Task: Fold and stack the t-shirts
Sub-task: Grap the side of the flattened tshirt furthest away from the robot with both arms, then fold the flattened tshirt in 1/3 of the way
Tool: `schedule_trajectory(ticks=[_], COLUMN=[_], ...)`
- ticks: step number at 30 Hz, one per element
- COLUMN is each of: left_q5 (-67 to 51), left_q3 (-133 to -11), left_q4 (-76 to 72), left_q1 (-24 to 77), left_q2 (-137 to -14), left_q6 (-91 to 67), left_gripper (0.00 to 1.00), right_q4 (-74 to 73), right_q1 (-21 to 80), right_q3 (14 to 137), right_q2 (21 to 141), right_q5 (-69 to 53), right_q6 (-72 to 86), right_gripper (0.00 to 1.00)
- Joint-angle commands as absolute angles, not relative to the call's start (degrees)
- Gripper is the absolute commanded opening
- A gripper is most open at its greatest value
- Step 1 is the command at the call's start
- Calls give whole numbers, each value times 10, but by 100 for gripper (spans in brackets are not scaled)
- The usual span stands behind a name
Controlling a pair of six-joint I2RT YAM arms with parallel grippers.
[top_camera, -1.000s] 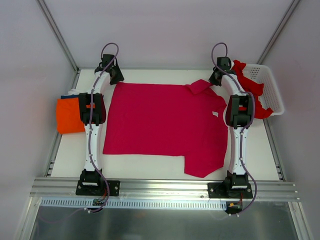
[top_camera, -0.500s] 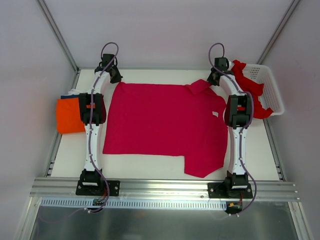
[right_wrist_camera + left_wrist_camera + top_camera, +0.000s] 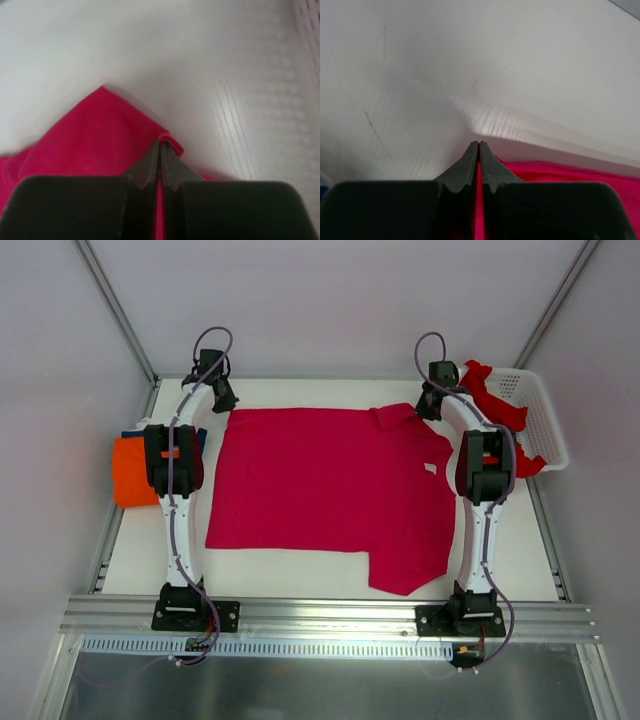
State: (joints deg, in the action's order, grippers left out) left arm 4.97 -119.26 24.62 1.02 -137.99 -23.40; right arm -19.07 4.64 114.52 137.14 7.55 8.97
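A crimson-pink t-shirt lies spread flat across the middle of the table. My left gripper is shut on its far left corner, and the left wrist view shows pink cloth pinched between the closed fingers of my left gripper. My right gripper is shut on the far right corner by the sleeve, where a rolled hem of the shirt sits at the tips of my right gripper. A folded orange t-shirt rests on a navy one at the left edge.
A white lattice basket stands at the far right with a brighter red t-shirt hanging out of it, close beside my right arm. Its wall shows in the right wrist view. The table's metal rail runs along the near edge.
My left gripper has shut on the shirt's far left corner. Both arms have shifted slightly outward, and the right gripper has stayed shut on its corner.
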Motion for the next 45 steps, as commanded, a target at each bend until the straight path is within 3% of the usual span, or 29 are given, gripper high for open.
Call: schedule_trajectory(ticks=[1, 12, 31, 45], left_q5=[75, 69, 111, 91], left_q3=[-1158, -1093, -850, -794], left_q4=[248, 236, 203, 204], left_q1=[5, 25, 36, 36], left_q2=[-1289, -1233, -1052, -1028], left_q6=[-241, -236, -243, -235], left_gripper=[0, 0, 0, 0], right_q4=[-164, -158, -205, -254], right_q1=[56, 72, 151, 171], right_q3=[1083, 912, 678, 607], right_q2=[1247, 1060, 796, 722], right_q5=[84, 102, 136, 158], right_q6=[69, 23, 30, 27], right_gripper=[0, 1, 1, 0])
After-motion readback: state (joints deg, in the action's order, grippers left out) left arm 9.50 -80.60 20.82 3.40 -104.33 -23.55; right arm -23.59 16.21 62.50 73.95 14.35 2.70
